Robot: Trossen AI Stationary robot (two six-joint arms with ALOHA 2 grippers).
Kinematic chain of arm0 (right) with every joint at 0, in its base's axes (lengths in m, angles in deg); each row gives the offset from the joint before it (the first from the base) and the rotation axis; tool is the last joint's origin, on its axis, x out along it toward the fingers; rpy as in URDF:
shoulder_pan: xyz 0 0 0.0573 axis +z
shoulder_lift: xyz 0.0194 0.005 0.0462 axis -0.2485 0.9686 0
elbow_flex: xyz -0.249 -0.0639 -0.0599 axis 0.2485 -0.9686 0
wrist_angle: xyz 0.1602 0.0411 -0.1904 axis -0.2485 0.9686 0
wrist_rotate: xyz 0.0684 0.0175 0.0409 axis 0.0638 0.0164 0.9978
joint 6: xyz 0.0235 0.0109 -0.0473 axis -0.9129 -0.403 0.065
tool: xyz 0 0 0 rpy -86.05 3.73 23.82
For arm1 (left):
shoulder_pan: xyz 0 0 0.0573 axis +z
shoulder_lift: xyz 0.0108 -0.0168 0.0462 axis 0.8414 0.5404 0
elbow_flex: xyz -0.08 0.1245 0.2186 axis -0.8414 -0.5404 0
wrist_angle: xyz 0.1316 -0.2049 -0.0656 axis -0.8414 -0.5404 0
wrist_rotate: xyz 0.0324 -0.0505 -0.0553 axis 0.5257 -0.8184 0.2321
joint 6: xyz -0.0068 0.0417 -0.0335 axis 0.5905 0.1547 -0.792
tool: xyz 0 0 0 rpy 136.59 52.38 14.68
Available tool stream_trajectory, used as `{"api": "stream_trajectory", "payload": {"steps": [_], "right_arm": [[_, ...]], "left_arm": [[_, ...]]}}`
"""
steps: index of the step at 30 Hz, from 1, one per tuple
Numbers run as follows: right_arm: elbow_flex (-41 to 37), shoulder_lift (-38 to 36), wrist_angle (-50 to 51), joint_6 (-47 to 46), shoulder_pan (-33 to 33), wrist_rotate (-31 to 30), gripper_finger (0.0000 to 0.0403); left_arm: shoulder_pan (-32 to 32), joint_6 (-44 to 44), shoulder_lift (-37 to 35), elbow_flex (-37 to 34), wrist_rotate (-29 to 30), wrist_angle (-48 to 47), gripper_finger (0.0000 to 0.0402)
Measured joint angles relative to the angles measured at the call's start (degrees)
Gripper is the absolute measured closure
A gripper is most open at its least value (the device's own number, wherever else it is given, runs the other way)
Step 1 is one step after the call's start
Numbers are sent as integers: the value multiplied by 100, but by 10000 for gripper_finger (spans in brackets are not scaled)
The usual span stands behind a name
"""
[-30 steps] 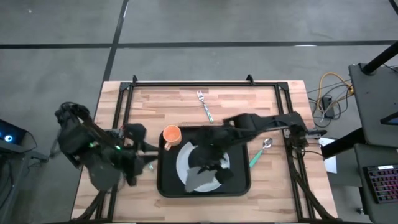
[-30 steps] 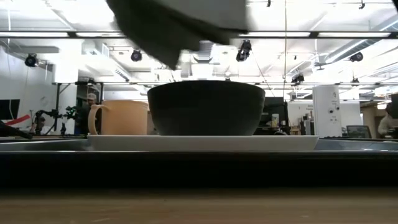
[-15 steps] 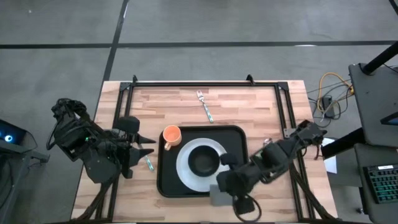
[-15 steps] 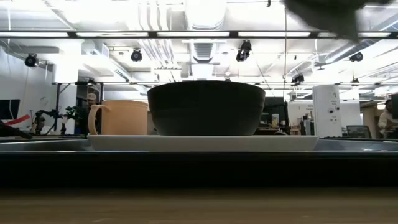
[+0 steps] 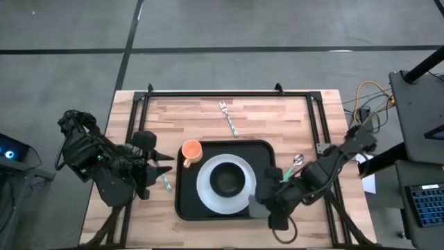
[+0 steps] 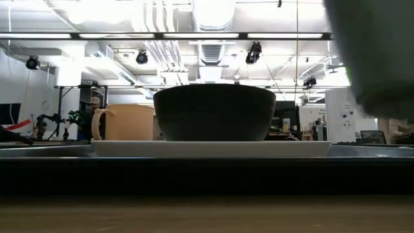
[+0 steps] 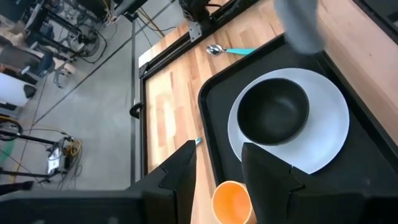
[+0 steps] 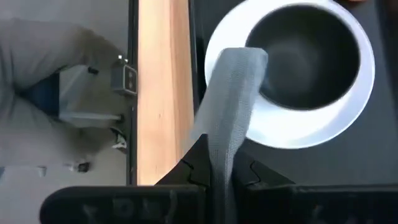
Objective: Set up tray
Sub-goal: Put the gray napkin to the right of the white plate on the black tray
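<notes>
Black tray [image 5: 184, 201] lay at the middle of the wooden table [image 5: 263, 114], nearer the front edge, carrying a white plate [image 5: 205, 187] with a black bowl [image 5: 227, 180] seated at its centre. Orange mug [image 5: 191, 150] stood in the tray's far left corner, just beside the plate. Right gripper [image 5: 262, 206] hung over the tray's near right corner, fingers pinched closed on a grey folded napkin [image 8: 231, 118] that draped from between them; in the right wrist view the cloth [image 5: 257, 207] trailed across the plate's rim toward the bowl, though whether it touched either could not be made out. Left gripper [image 5: 161, 169] waited off the tray's left side above bare wood, fingers parted and holding nothing, with a small teal-handled utensil [image 5: 166, 182] lying on the table just beside it. Teal-handled spoon [image 5: 291, 167] lay on the wood right of the tray, close to the right arm. Fork [image 5: 228, 118] lay apart on the table beyond the tray's far edge. From table height, bowl [image 6: 214, 111], plate [image 6: 211, 148] and mug [image 6: 123, 122] stood in a row above the tray's dark rim [image 6: 207, 169].
</notes>
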Motion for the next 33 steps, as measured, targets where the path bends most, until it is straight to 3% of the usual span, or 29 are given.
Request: {"api": "stream_trajectory", "payload": {"steps": [5,8,10,14,23,28,33], "right_arm": [[-1690,-1034,-1227,-253,-168,84,395],[-2550,-1588,-1791,-594,-251,523,395],[-2933,-1876,-1930,-788,-257,840,395],[-3398,-2407,-2460,-923,-136,895,395],[-4392,-2492,-2818,-520,-417,1223,395],[-4951,-2553,-3521,88,-980,1575,395],[-5099,-2560,-3565,678,-1657,1972,395]], "left_arm": [[0,-14,0,-31,-15,-42,291],[0,-14,0,-31,-19,-116,291],[0,-14,-2,-31,-18,-161,291],[0,-14,-2,-31,-17,-190,291],[2,-14,-2,-31,-15,-184,291],[2,-16,-2,-31,-15,-180,291],[2,-17,2,-31,-13,-175,291]]}}
